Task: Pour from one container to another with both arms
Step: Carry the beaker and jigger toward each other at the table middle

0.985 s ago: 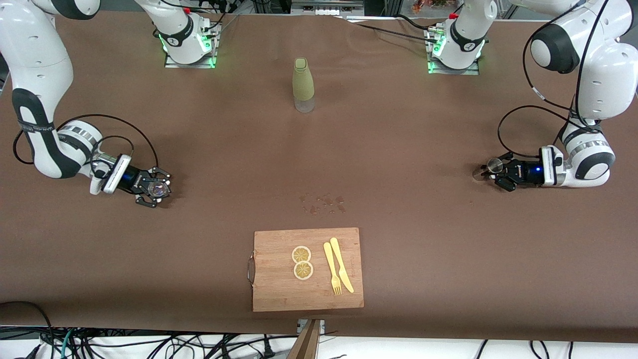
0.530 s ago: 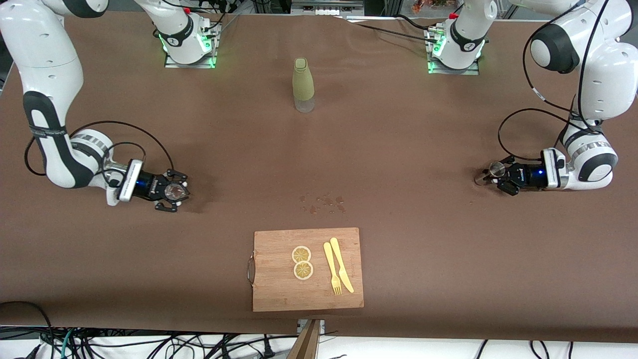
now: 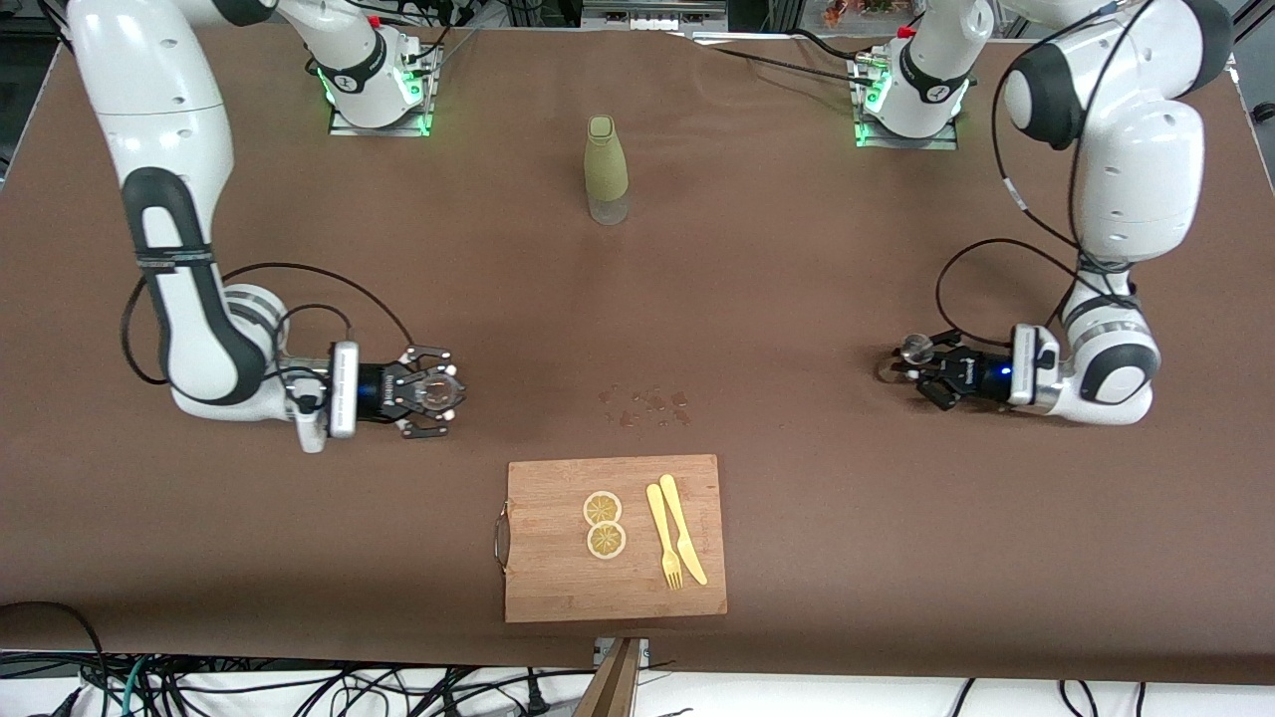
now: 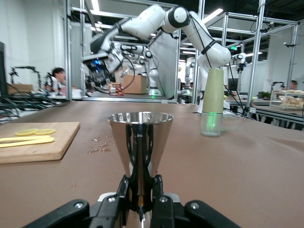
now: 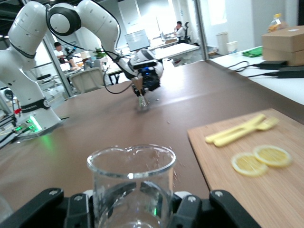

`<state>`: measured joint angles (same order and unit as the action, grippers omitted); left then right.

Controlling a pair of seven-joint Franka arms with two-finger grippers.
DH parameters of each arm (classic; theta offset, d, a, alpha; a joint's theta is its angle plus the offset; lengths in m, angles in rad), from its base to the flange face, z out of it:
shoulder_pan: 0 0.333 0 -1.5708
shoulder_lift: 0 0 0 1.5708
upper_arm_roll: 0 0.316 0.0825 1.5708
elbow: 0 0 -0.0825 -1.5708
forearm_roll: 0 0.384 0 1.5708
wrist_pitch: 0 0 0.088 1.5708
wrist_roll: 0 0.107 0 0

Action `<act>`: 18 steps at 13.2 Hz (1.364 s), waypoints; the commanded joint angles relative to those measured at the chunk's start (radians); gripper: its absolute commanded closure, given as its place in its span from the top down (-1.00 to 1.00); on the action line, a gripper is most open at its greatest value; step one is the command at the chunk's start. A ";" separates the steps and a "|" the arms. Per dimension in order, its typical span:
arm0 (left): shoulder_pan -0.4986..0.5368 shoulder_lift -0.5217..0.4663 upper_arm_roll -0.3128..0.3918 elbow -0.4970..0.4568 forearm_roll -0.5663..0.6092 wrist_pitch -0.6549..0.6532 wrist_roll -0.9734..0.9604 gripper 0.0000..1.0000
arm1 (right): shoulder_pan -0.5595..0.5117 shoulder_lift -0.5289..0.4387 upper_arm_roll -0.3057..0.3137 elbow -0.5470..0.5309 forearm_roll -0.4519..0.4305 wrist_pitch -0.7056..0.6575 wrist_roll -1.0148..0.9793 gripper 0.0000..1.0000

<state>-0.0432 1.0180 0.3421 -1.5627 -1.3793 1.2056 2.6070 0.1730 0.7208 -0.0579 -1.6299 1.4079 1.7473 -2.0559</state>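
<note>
My left gripper (image 3: 916, 366) is shut on a shiny metal cone-shaped jigger (image 3: 911, 350), held upright low over the table toward the left arm's end. In the left wrist view the jigger (image 4: 140, 135) rises from between the fingers (image 4: 122, 190). My right gripper (image 3: 431, 390) is shut on a clear glass beaker (image 3: 435, 387), upright, well above the table toward the right arm's end. The beaker (image 5: 130, 183) fills the right wrist view, with the left arm's gripper (image 5: 145, 78) and the jigger (image 5: 141, 99) seen farther off.
An olive-green bottle (image 3: 606, 169) stands between the two bases. A wooden cutting board (image 3: 543, 583) near the front edge carries two lemon slices (image 3: 604, 524), a yellow fork (image 3: 662, 538) and knife (image 3: 683, 530). Spilled droplets (image 3: 644, 405) lie between board and bottle.
Both arms have moved inward toward the table's middle, the right one farther, each carrying its vessel. The grips have not changed.
</note>
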 commanded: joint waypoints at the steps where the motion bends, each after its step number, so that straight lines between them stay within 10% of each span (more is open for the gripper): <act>1: -0.043 -0.004 -0.081 0.009 -0.058 0.092 -0.073 -1.00 | 0.107 0.000 -0.011 0.082 -0.020 0.036 0.101 -1.00; 11: -0.116 -0.004 -0.399 0.012 -0.291 0.523 -0.128 -1.00 | 0.379 -0.015 -0.013 0.212 -0.265 0.380 0.549 -1.00; 18: -0.156 -0.001 -0.471 0.012 -0.303 0.595 -0.127 -1.00 | 0.428 -0.015 -0.013 0.229 -0.454 0.411 0.727 -1.00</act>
<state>-0.1897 1.0180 -0.1079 -1.5507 -1.6559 1.7613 2.4415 0.5867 0.7136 -0.0595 -1.4074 0.9982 2.1529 -1.3772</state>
